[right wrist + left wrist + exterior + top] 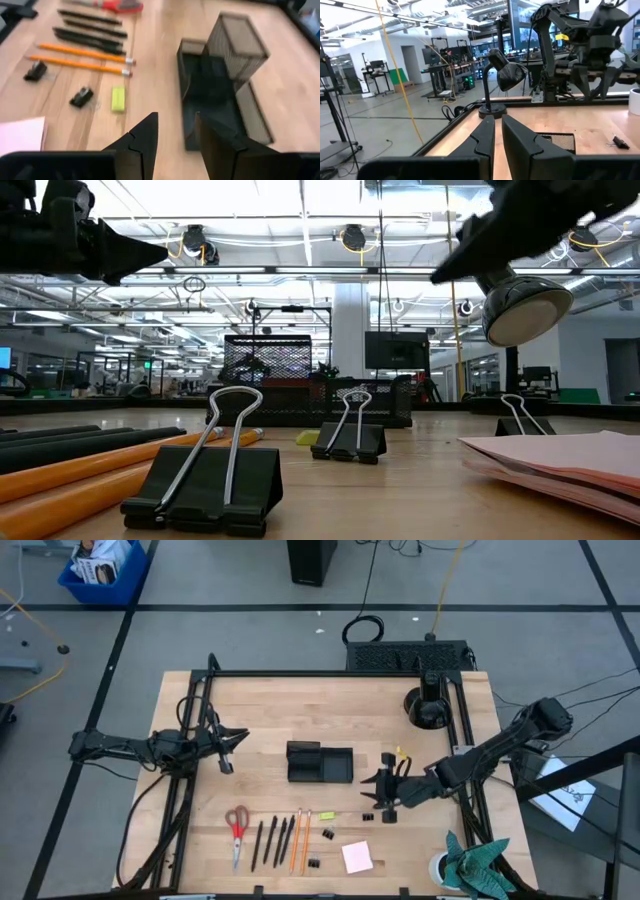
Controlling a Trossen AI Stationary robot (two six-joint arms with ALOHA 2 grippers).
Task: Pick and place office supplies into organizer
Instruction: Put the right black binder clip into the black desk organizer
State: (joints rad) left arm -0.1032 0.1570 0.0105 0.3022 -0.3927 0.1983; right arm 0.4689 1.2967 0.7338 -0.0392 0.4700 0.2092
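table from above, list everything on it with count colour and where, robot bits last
organizer: one, black, table centre
scissors: one, red handles, front left
pens: four, dark, right of scissors
pencils: two, orange, right of pens
yellow-green bit: one, right of pencil tips
binder clips: three seen, black, front centre
sticky-note pad: one, pink, front
plant: one, green, white pot, front right
lamp: one, black, back right
left gripper: left side
right gripper: open, right of organizer

a robotics lab or workshop: ceiling strip lights [300,230], rows of workbenches [440,75] with monitors [390,350], cables [440,590] across the grey floor [200,635].
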